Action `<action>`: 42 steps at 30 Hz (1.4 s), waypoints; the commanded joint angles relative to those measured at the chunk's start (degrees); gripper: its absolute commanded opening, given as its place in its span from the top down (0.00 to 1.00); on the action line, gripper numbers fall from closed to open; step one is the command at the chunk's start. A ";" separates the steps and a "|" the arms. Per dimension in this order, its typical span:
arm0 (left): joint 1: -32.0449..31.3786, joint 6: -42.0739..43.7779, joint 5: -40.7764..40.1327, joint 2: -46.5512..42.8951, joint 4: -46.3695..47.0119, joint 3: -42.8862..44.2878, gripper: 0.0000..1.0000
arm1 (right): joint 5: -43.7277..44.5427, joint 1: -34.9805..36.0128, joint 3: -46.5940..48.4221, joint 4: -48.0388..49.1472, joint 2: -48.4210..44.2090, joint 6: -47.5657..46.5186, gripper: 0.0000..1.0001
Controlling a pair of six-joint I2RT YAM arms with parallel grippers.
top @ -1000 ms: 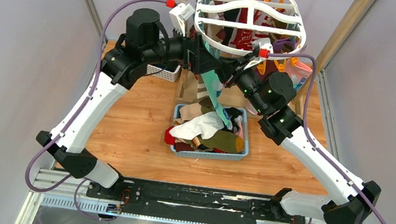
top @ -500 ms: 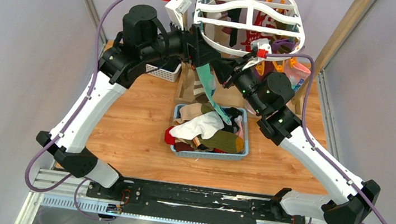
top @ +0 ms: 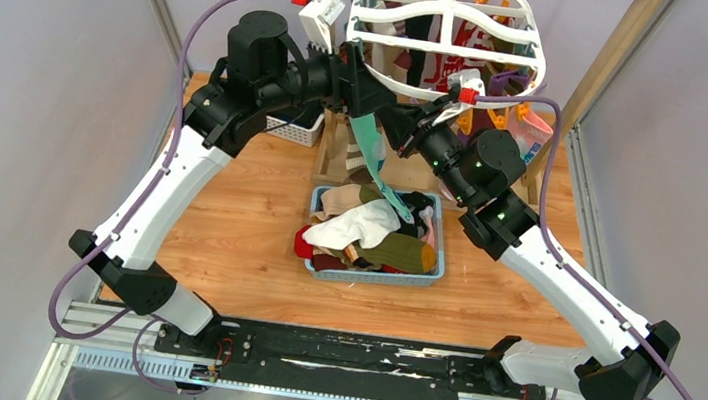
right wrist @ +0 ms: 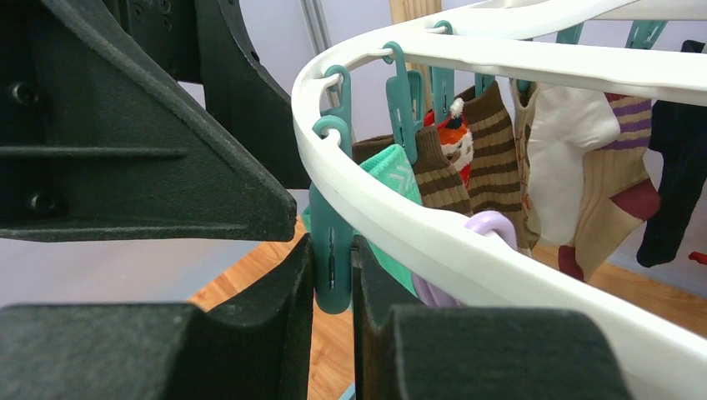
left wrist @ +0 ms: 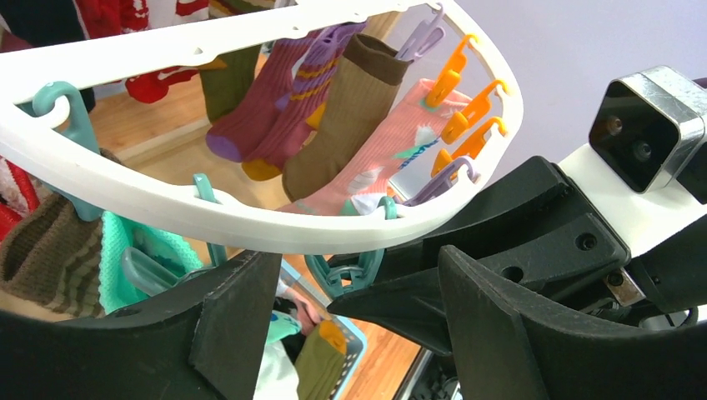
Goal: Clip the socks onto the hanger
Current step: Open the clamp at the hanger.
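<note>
The white oval hanger (top: 445, 41) hangs at the back with several socks (left wrist: 350, 108) clipped to it. My right gripper (right wrist: 332, 275) is shut on a teal clothespin (right wrist: 332, 242) under the near rim (right wrist: 433, 242). A mint green sock (top: 372, 152) hangs from there down to the pile of socks (top: 367, 227). It shows behind the rim in the right wrist view (right wrist: 392, 175); whether the pin grips it I cannot tell. My left gripper (left wrist: 358, 275) is open just under the rim (left wrist: 250, 229), its fingers (left wrist: 225, 325) either side of the right gripper's finger and a teal pin (left wrist: 354, 271).
The blue plastic basket (top: 371, 277) with loose socks stands mid-table below the grippers. A white lattice basket (top: 297, 131) sits at the back left. The wooden pole rack (top: 616, 59) carries the hanger. Grey walls close both sides.
Both grippers and the top of the mint sock are still at the hanger's near rim. The left arm has hardly moved. The hanger shifted slightly.
</note>
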 commanded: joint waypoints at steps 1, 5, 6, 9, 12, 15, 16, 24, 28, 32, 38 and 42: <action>-0.71 -0.35 1.40 0.46 1.45 -0.25 0.28 | 0.56 1.21 1.11 0.88 0.03 -0.96 1.00; -1.07 0.81 0.60 0.14 0.49 -0.80 0.30 | 0.90 1.30 1.14 1.08 0.19 -0.92 1.00; -1.10 0.96 0.07 0.08 0.29 -1.03 0.31 | 1.07 1.37 1.14 1.14 0.20 -0.96 1.00; -1.23 1.42 -1.47 -0.02 -0.30 -1.74 0.34 | 1.13 1.52 1.17 1.34 0.37 -0.94 1.00; -1.25 1.37 -2.37 -0.03 -0.43 -2.14 0.35 | 0.98 1.75 1.38 1.29 0.63 -0.93 1.00; -1.18 1.50 -3.11 0.26 -0.32 -1.37 0.37 | 0.92 1.82 1.42 1.21 0.73 -0.95 1.00; -1.19 1.45 -3.45 0.38 -0.26 -0.98 0.38 | 0.84 1.83 1.41 1.20 0.73 -0.94 1.00; -1.11 2.41 -5.29 0.80 -0.07 0.38 0.49 | 0.23 1.91 1.50 0.82 0.81 -0.86 0.98; -1.09 3.92 -8.10 0.74 -0.74 0.43 0.63 | -0.09 1.91 1.41 0.30 0.38 -1.04 0.88; -1.14 6.70 -9.12 0.55 -1.12 1.24 0.75 | 0.31 1.91 0.62 -1.76 -1.67 -1.81 0.68; -1.13 14.15 -10.57 -0.22 -2.43 2.27 0.88 | 2.67 1.87 -4.91 -7.52 -9.46 -4.19 0.49; -1.11 17.38 -12.76 -1.06 -3.10 2.68 0.90 | 3.73 1.83 -11.52 -10.83 -12.89 -3.83 0.42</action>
